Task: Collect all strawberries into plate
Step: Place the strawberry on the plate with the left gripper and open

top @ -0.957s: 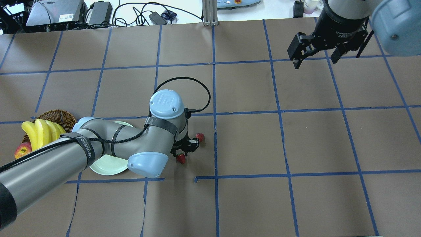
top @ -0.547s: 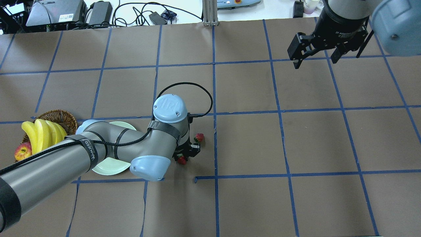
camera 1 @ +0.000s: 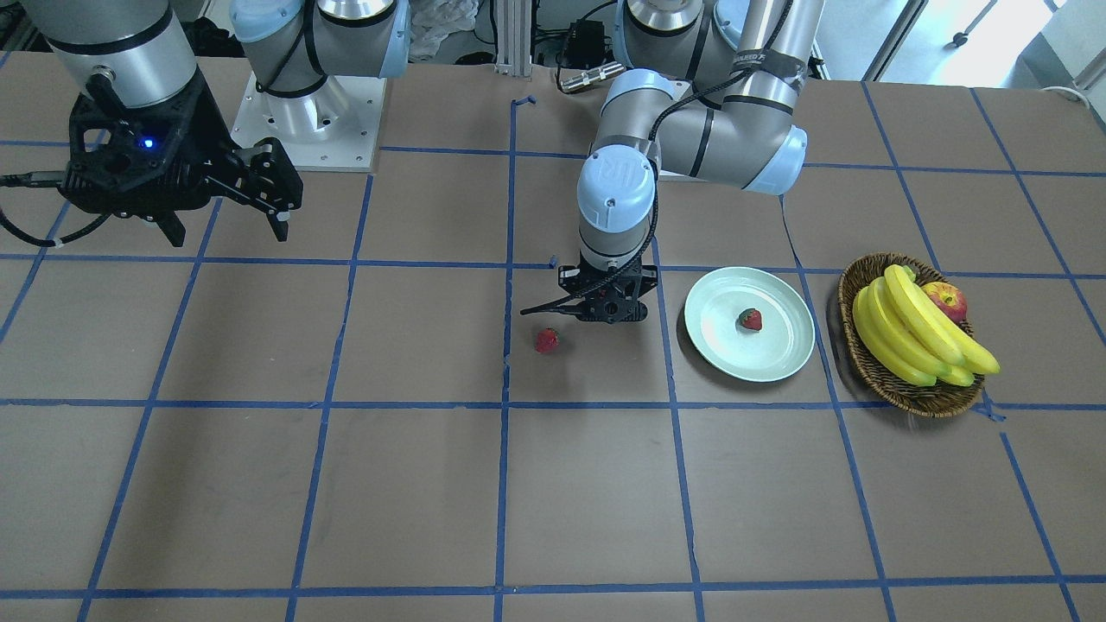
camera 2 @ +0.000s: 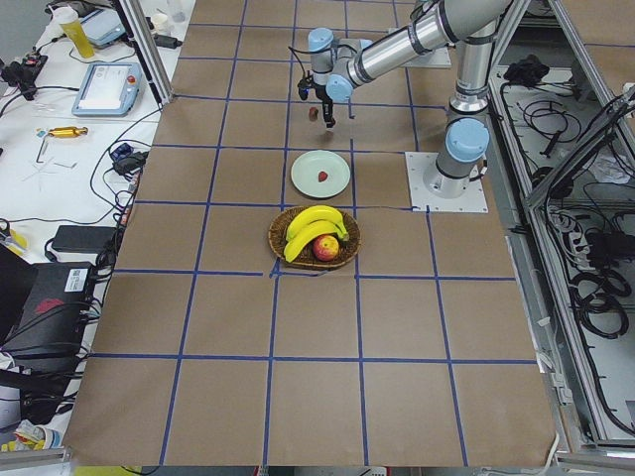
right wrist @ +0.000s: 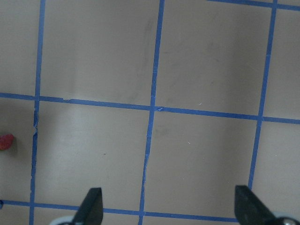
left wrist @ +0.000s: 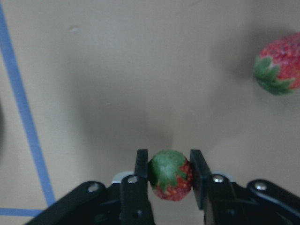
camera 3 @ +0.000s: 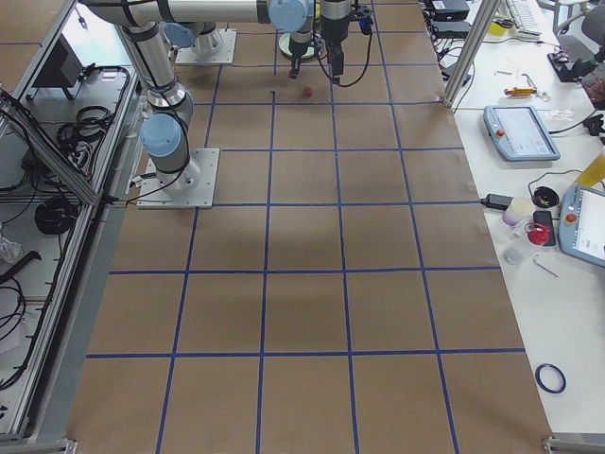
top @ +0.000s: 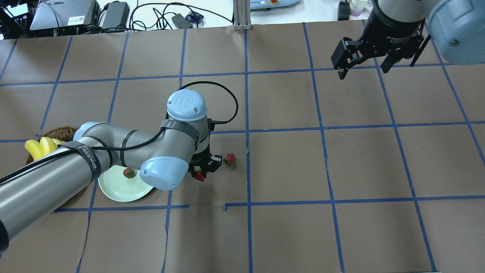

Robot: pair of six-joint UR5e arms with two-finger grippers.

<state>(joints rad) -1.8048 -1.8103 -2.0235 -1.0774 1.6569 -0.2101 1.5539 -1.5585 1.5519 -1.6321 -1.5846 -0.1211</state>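
Red strawberry sits in plate, second strawberry loose on table, front view; overhead, right gripper spread, well apart; left wrist, left gripper pinches third strawberry: one of three done.

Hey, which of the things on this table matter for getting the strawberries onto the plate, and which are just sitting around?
Part of the job: the held strawberry in the left claw; the loose strawberry on the table; the plated strawberry; the plate.

Just lying about: the basket, the bananas, the apple.
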